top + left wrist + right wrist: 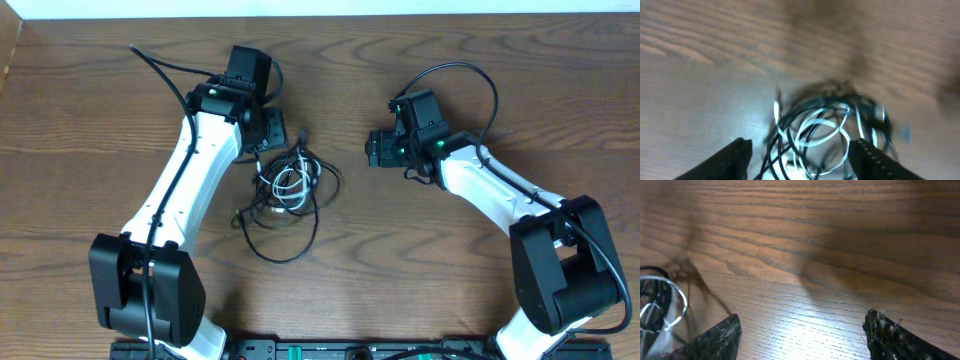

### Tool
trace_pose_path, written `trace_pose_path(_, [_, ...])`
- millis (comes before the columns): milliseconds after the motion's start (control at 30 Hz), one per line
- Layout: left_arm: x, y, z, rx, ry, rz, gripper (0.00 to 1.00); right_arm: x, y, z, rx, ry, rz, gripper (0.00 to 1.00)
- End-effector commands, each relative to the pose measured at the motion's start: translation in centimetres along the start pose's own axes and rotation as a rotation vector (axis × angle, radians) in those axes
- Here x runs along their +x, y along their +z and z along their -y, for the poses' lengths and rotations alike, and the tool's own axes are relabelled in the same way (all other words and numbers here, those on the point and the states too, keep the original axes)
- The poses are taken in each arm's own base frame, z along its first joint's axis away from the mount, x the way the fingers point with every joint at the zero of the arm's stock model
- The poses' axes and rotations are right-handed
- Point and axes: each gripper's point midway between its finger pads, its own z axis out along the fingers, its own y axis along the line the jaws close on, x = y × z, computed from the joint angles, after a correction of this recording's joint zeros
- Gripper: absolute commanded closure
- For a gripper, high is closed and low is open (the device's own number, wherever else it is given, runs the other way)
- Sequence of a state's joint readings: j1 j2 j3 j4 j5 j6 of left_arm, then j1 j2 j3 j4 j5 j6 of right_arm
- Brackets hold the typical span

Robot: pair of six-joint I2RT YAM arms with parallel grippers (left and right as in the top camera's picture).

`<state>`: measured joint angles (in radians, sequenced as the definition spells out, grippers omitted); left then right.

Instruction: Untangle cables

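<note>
On the wooden table [420, 280], a tangle of black and white cables [287, 188] lay left of centre, left gripper [802, 150] fingers spread over it, right gripper [801, 327] fingers apart, empty, nearby.

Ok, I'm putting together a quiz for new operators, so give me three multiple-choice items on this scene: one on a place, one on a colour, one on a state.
1. Where does the cable tangle lie?
A) under the right arm's base
B) just ahead of the left end effector
C) at the far right edge

2. What colours show in it?
A) red and blue
B) all yellow
C) black and white

3. How is the right end effector?
A) open, holding nothing
B) shut on a cable
C) out of view

Answers:
1 B, the left wrist view shows the tangle right ahead of it.
2 C, black and white loops show in the overhead and left wrist views.
3 A, its own view shows it spread wide with nothing between.
</note>
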<state>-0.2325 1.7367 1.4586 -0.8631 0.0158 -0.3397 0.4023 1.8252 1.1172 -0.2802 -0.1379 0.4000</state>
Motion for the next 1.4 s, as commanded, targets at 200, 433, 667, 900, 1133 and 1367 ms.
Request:
trace_pose_path(200, [-1.9,-0.1,-0.3,0.002,-0.013,0.061,0.40,0.7,-0.2,0.0,0.016,-0.022,-0.022,0.24])
trace_pose_path(433, [3.0,-0.5,1.7,0.161,0.251,-0.148,0.43,1.4,-0.2,0.3,0.029,-0.019,-0.048,0.23])
trace_pose_path(667, [6.1,-0.7,3.0,0.314,0.528,-0.226,0.36,1.3,-0.2,0.3,0.031,-0.019,-0.047,0.23])
trace_pose_path(900, [7.2,0.2,3.5,0.326,0.580,-0.236,0.35,1.1,-0.2,0.9,0.066,-0.021,-0.034,0.20])
trace_pose_path(1133, [8.6,2.0,5.0,0.329,0.628,-0.259,0.35,0.9,-0.2,1.4,0.097,-0.025,-0.022,0.20])
trace_pose_path(1367, [10.3,5.7,4.6,0.311,0.621,-0.366,0.38,1.1,-0.2,1.5,0.100,-0.024,-0.032,0.19])
